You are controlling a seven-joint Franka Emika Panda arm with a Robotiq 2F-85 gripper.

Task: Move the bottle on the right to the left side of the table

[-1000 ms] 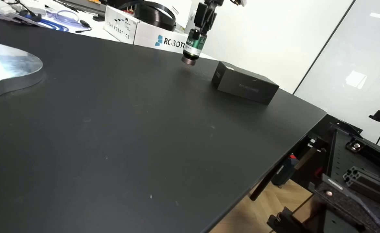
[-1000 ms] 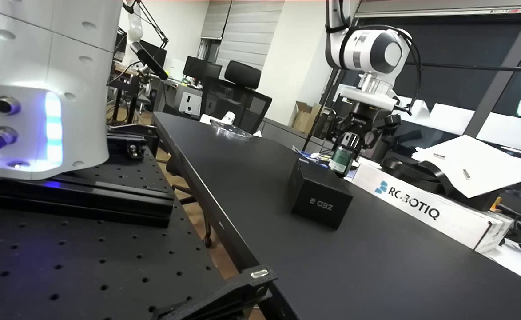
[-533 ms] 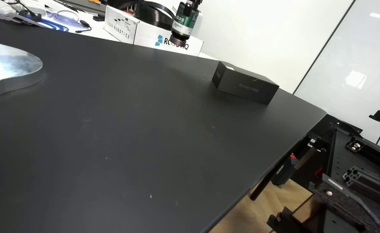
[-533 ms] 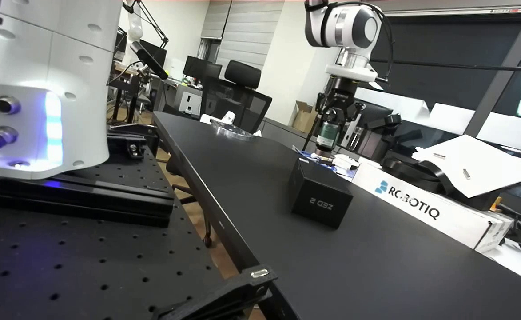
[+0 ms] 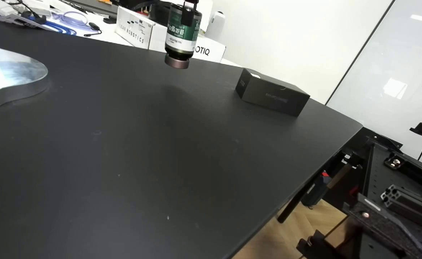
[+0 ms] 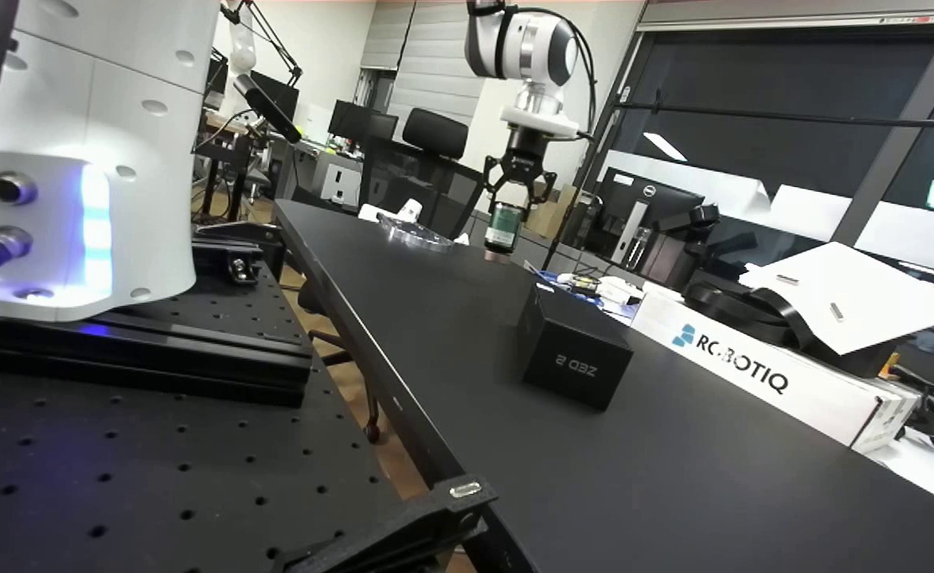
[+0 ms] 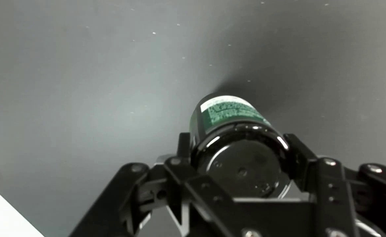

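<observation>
- Wrist view: a small squat dark green glass-like bottle (image 7: 240, 144) is clasped, apparently base-up, between the jaws of a black metal gripper (image 7: 239, 149).
- In both exterior views the bottle hangs, seemingly cap-down, above the large matte black tabletop (image 5: 135, 162), clear of its surface.
- Grasp and lift look done; lowering and letting go lie ahead. Whether it is far enough left, I cannot tell.
- A black rectangular cardboard box (image 6: 574, 342) marked ZED 2 rests apart from the bottle, probably not in the way.
- A flat, shiny silver-looking slab (image 5: 13, 72) with curved edges, material unclear, lies on the tabletop; a low carry could bump it.
- A long white cardboard carton (image 6: 753, 374) lettered ROBOTIQ lies beyond the tabletop's edge.
</observation>
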